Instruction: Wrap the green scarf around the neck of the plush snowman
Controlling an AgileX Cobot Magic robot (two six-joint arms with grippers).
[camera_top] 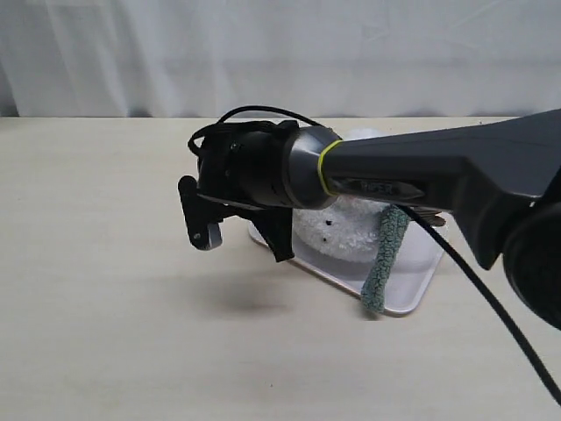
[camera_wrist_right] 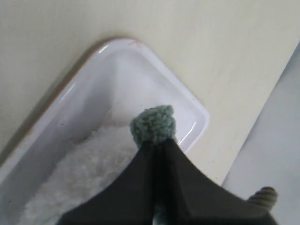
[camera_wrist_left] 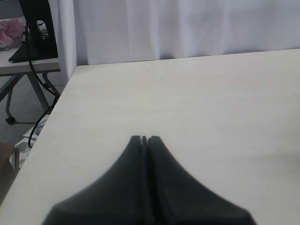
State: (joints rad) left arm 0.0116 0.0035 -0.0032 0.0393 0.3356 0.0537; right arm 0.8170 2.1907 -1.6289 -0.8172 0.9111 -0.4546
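Only in right wrist view: right fingers (camera_wrist_right: 136, 187) clamped on green scarf (camera_wrist_right: 153, 123); left fingers (camera_wrist_left: 126, 187) together, empty.

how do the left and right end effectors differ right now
The left end effector grips nothing, while the right end effector pinches one end of the green scarf. The left end effector is over bare table; the right end effector is above the white tray holding the plush snowman. Both are dark and shut.

arm (camera_top: 421, 167) blocks snowman (camera_top: 351, 232) front, table (camera_top: 105, 289) free on L
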